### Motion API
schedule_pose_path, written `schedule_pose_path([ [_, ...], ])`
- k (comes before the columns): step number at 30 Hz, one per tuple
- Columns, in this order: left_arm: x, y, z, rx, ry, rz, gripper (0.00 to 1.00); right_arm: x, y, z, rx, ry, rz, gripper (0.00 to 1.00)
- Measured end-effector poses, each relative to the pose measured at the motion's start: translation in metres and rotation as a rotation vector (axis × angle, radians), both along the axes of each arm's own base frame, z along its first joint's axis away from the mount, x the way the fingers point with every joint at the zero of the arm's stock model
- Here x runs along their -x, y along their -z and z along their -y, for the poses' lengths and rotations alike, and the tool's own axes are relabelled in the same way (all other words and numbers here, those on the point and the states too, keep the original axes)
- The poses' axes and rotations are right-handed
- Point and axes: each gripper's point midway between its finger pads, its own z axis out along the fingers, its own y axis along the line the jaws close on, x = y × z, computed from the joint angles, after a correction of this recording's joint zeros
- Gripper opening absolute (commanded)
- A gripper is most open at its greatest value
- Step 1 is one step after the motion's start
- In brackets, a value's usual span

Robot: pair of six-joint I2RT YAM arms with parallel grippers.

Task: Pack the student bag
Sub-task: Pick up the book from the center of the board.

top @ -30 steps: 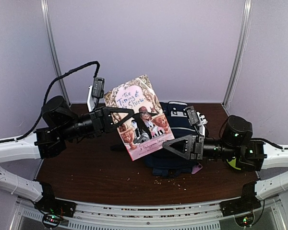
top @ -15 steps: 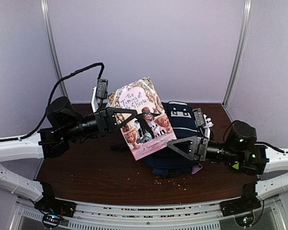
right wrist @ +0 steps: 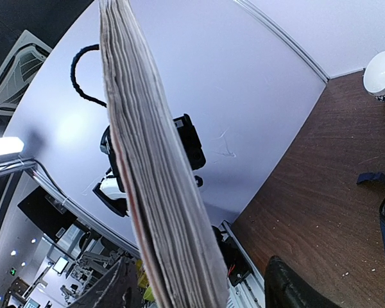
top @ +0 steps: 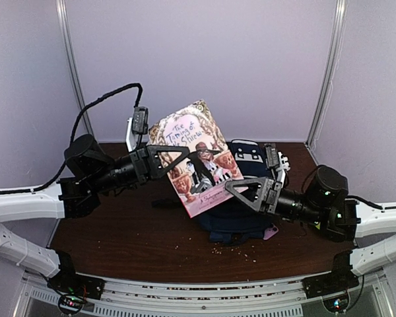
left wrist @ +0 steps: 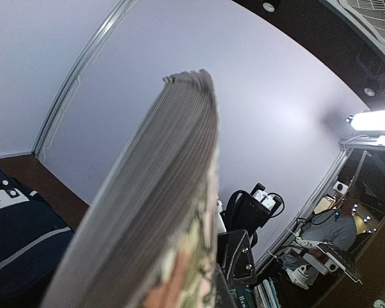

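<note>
The student bag (top: pixel 232 221), navy with white buckle patches, lies on the table behind and under the book. A pink illustrated book (top: pixel 197 157) hangs tilted in the air above it. My left gripper (top: pixel 178 156) is shut on the book's left edge; in the left wrist view the page block (left wrist: pixel 160 212) fills the middle, with one finger (left wrist: pixel 236 253) beside it and the bag (left wrist: pixel 19 237) at lower left. My right gripper (top: pixel 235 187) is open at the book's lower right edge. In the right wrist view its fingers (right wrist: pixel 295 289) stand apart on either side of the book (right wrist: pixel 160 192).
A white cup (right wrist: pixel 384 76) stands on the brown table (top: pixel 132 238) toward the back. A pink item (top: pixel 270 232) peeks from under the bag's front right. Crumbs (top: pixel 234 249) lie near the front edge. Walls close in the back and both sides.
My right gripper has opened and let go of the book's lower right edge. The left arm has shifted the book slightly up and right.
</note>
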Motion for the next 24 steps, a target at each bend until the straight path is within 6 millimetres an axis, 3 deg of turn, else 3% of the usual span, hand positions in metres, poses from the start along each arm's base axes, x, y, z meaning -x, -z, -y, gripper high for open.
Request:
schedule_pose_path([
  [7, 0.002, -0.005, -0.001, 0.023, 0.009, 0.002, 0.00, -0.001, -0.005, -0.003, -0.037, -0.004, -0.007, 0.44],
  [11, 0.002, -0.003, -0.001, 0.023, 0.008, 0.002, 0.00, 0.000, -0.014, 0.000, -0.066, -0.002, 0.005, 0.26],
  [15, 0.001, -0.002, 0.000, 0.022, 0.007, 0.001, 0.00, 0.000, -0.019, 0.003, -0.087, -0.001, 0.010, 0.00],
  [16, 0.001, -0.001, 0.000, 0.020, 0.007, -0.001, 0.00, 0.000, -0.020, 0.003, -0.087, 0.002, 0.019, 0.00],
  [17, 0.000, 0.000, 0.001, 0.019, 0.008, -0.003, 0.06, 0.000, -0.021, 0.004, -0.089, 0.005, 0.020, 0.00],
  [19, -0.001, 0.003, 0.003, 0.013, 0.008, -0.009, 0.50, -0.001, -0.018, 0.006, -0.079, 0.016, 0.021, 0.00],
  [21, -0.002, 0.006, 0.004, -0.001, 0.004, -0.006, 0.84, -0.001, -0.017, 0.009, -0.065, 0.030, 0.025, 0.00],
  [22, -0.003, 0.010, 0.005, -0.015, 0.001, -0.007, 0.95, -0.002, -0.018, 0.012, -0.059, 0.044, 0.029, 0.00],
  [24, -0.008, 0.019, 0.006, -0.058, -0.025, -0.011, 0.98, -0.006, -0.019, 0.025, -0.035, 0.094, 0.043, 0.00],
])
